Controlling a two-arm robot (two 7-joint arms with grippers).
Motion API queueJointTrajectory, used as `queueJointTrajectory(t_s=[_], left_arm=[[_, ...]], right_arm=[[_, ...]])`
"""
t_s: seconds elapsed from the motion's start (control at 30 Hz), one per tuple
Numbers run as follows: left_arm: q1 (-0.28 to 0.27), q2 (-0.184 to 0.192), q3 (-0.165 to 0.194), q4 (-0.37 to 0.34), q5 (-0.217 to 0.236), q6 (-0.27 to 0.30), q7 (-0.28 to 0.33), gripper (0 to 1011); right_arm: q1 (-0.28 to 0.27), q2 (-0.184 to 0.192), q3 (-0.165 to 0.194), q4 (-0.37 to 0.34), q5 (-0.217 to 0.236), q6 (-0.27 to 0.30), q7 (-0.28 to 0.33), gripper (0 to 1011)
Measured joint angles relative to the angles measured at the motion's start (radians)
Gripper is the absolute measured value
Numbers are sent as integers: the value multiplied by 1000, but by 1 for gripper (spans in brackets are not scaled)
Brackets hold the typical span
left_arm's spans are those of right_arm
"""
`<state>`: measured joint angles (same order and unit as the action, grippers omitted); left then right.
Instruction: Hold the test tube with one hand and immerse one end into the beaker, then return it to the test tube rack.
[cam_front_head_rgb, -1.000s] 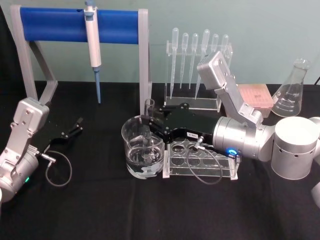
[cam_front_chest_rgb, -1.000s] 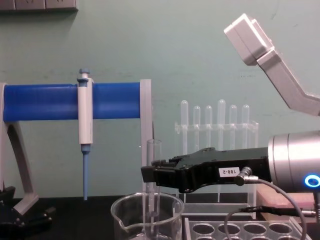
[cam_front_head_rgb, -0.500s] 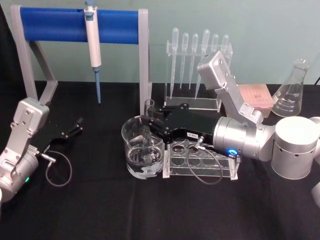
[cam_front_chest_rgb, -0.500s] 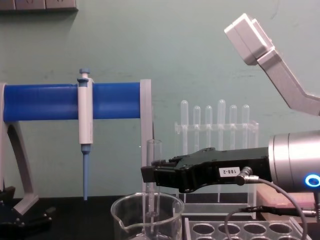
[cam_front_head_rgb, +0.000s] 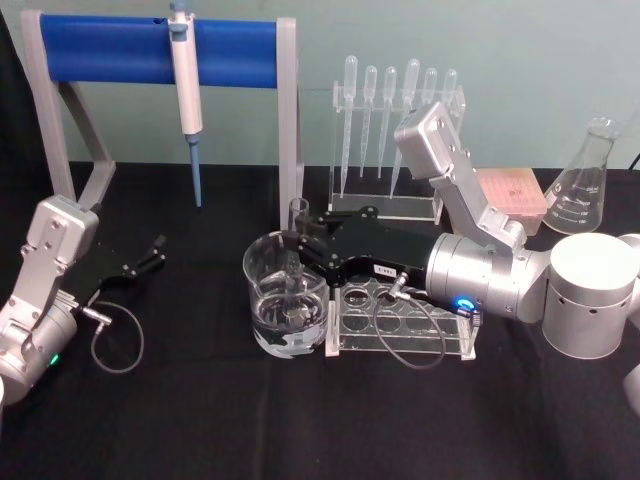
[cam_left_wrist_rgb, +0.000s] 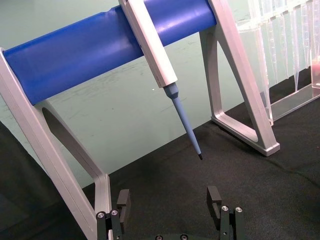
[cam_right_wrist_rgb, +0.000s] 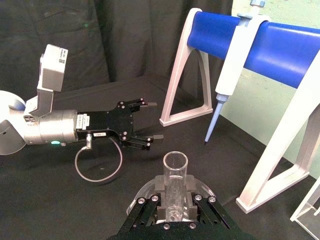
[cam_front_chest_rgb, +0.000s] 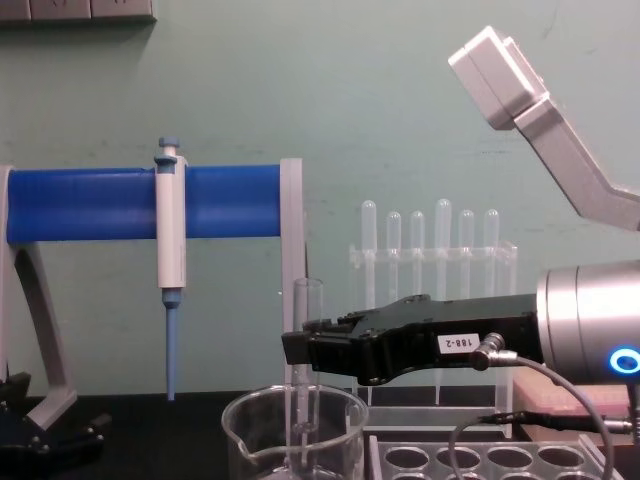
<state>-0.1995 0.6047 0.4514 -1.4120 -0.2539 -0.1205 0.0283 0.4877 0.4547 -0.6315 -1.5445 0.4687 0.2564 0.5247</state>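
Black cloth covers the surface (cam_front_head_rgb: 300, 420). Nearest the robot's left side, the left gripper (cam_front_head_rgb: 155, 250) lies low over the cloth, well apart from the glassware. The left wrist view shows its fingers (cam_left_wrist_rgb: 123, 199) spread with nothing between them (the head view alone leaves that less plain).

Toward the middle stands the beaker (cam_front_head_rgb: 262, 300), with the clear test tube rack (cam_front_head_rgb: 400, 320) just beside it on the right. The right gripper (cam_front_head_rgb: 300, 255) reaches in level over the rack and the beaker's rim, clamped on the test tube (cam_front_head_rgb: 297, 212), which stands upright.

From the head, the tube's mouth rises above the black jaws. The chest view adds the side: the tube (cam_front_chest_rgb: 308, 330) passes down through the gripper (cam_front_chest_rgb: 295, 350) and its lower end sits inside the beaker (cam_front_chest_rgb: 240, 440), below the rim. The right wrist view looks down the open mouth (cam_right_wrist_rgb: 175, 167), with a jaw pressed on either side.

Farther back, a white-and-blue pipette (cam_front_head_rgb: 185, 80) hangs on a blue-barred stand (cam_front_head_rgb: 110, 50), plastic pipettes (cam_front_head_rgb: 395, 120) stand in their holder, and a flask (cam_front_head_rgb: 582, 185) sits at the far right.
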Motion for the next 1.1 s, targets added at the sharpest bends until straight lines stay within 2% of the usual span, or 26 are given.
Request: queueJointTrajectory(t_s=[1.1], left_arm=[[0,0,0,0,0,0,0,1000]], right_arm=[[0,0,0,0,0,0,-1,222]])
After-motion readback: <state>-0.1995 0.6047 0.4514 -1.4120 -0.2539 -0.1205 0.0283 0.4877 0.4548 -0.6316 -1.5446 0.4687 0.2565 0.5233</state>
